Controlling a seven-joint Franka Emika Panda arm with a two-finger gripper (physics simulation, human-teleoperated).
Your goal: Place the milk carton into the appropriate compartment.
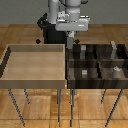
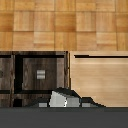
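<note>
Two trays stand on thin legs over a wood floor [image 1: 30, 107]. Nearest, on the exterior view's left, a light wooden tray [image 1: 35, 80] with a plain shallow bed. Just beside it, on the exterior view's right, a dark wooden tray [image 1: 75, 75] split into several compartments; the two trays touch or nearly touch along one edge. A small grey block [image 1: 84, 73] sits in a front cell of the dark tray, another small grey piece [image 1: 116, 69] in a cell further to the exterior view's right, and more small grey bits along the back row [image 1: 114, 46], too small to tell apart.

Behind, the arm [image 1: 70, 12] hangs over the seam between the trays, above the back part of the dark tray. The pincer [image 1: 71, 36] points down; its fingers look close together around something pale, but that view is too blurred to be sure.

In the wrist view the milk carton [image 2: 59, 99], pale grey-white with a peaked top, sits right at the pincer, apparently held, above the dark tray's edge by the dividing wall; a grey block [image 2: 41, 74] lies in the cell below
</note>
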